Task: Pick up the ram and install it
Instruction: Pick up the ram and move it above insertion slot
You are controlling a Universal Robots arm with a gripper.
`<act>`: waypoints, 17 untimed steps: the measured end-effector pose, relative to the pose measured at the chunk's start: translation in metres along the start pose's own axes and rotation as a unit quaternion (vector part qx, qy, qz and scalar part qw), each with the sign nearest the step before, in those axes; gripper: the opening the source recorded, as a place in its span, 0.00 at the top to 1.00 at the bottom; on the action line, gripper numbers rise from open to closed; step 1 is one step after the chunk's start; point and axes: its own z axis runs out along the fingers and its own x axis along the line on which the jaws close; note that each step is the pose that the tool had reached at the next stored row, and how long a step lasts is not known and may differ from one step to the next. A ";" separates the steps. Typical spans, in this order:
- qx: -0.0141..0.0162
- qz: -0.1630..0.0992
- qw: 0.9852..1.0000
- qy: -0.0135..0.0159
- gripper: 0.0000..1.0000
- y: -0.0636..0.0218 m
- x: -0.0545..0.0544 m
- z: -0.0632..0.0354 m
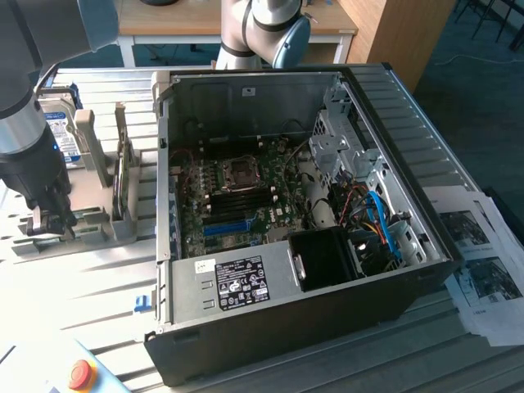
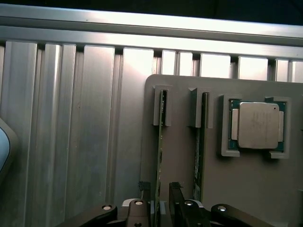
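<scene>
The ram [image 2: 160,137] stands on edge in a grey holder [image 2: 236,189], in the slot farther from the processor [image 2: 258,125]. The gripper [image 2: 160,188] straddles it, fingers [image 2: 176,196] spread, a gap on each side. The holder sits at the exterior view's left of the open computer case [image 1: 327,327].

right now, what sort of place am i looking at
Probably a robotics lab bench for PC assembly: an open computer case with its motherboard on a slatted aluminium table, a grey fixture holding ram sticks and a processor.
</scene>
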 end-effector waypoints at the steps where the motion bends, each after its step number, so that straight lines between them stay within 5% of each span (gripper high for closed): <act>1: 0.000 0.000 1.000 0.000 0.71 0.0000 0.000 0.0001; 17: 0.000 0.000 1.000 0.000 0.71 -0.0019 0.000 0.0010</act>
